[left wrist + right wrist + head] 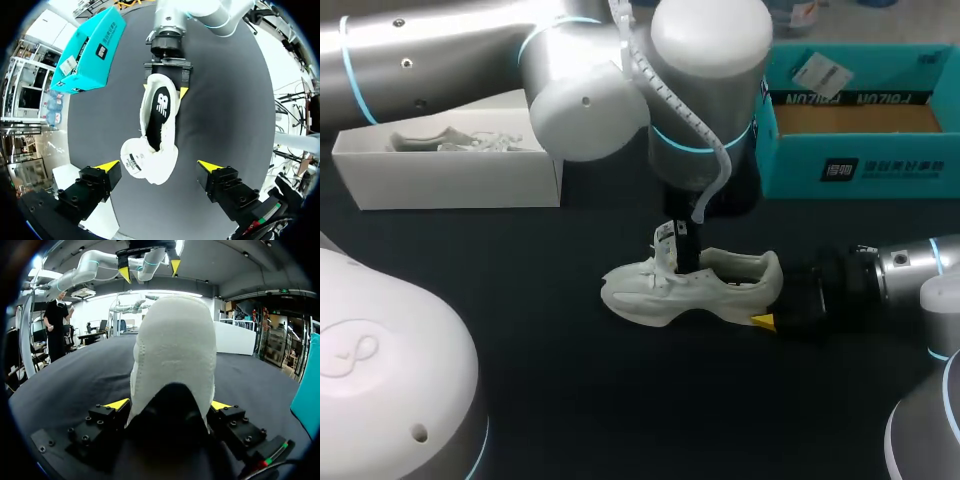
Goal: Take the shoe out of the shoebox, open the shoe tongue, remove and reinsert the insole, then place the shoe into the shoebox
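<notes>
Shoe: the white shoe stands on its sole on the black table, out of the box. Its toe points towards my left side and its heel towards my right arm.
Right pincer: my right pincer lies low along the table, pinching the heel of the shoe. One yellow-tipped finger presses on each side of the heel.
Left pincer: my left pincer hangs over the front half of the shoe, pointing down. Its fingers are spread wide, one off each side of the shoe, and from the wrist cameras neither touches it.
Tongue: the tongue stands pulled up and forward over the laces, with its label showing.
Insole: the dark insole lies inside the open shoe, seen from above.
Shoebox: the teal shoebox sits open at the far right of the table, well apart from the shoe.
White box: a white box sits at the far left and holds something pale that I cannot make out.
</notes>
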Controlling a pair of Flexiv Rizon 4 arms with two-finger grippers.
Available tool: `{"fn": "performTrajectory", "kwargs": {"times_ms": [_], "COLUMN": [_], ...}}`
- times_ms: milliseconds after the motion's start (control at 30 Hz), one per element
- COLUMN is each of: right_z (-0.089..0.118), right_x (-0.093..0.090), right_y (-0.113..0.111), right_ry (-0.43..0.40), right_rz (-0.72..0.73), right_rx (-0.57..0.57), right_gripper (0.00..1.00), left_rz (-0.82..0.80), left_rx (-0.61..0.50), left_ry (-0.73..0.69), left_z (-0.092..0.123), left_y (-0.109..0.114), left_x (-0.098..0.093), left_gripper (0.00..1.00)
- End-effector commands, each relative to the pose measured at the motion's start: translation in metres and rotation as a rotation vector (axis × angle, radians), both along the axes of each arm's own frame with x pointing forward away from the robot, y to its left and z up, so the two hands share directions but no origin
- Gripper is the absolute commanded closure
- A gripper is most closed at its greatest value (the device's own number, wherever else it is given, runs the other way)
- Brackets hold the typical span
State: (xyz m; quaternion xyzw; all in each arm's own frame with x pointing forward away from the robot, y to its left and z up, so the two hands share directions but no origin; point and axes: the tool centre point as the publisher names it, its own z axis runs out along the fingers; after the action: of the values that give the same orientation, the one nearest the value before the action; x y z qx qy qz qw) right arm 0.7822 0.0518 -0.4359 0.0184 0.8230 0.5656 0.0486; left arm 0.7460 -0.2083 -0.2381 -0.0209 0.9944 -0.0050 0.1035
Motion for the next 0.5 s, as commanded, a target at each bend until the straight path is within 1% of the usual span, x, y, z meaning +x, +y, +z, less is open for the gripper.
{"fn": "performTrajectory", "kwargs": {"times_ms": [33, 467, 500], "right_z": [-0.0080, -0.0080, -0.0080], "right_x": [-0.0009, -0.0009, -0.0009], "right_y": [0.0028, 0.0028, 0.0028], "right_ry": [0.000, 0.000, 0.000], "right_rz": [0.000, 0.000, 0.000], "right_rx": [-0.004, -0.004, -0.004], "right_gripper": [1.00, 1.00, 1.00], "left_rz": [-0.222, -0.222, -0.234], "left_rx": [0.042, 0.042, 0.016], "left_ry": [0.223, 0.223, 0.204], "left_z": [-0.0089, -0.0089, -0.0098], "left_y": [-0.0025, -0.0025, -0.0042], "left_x": [0.0105, 0.0105, 0.0087], "left_gripper": [0.00, 0.00, 0.00]}}
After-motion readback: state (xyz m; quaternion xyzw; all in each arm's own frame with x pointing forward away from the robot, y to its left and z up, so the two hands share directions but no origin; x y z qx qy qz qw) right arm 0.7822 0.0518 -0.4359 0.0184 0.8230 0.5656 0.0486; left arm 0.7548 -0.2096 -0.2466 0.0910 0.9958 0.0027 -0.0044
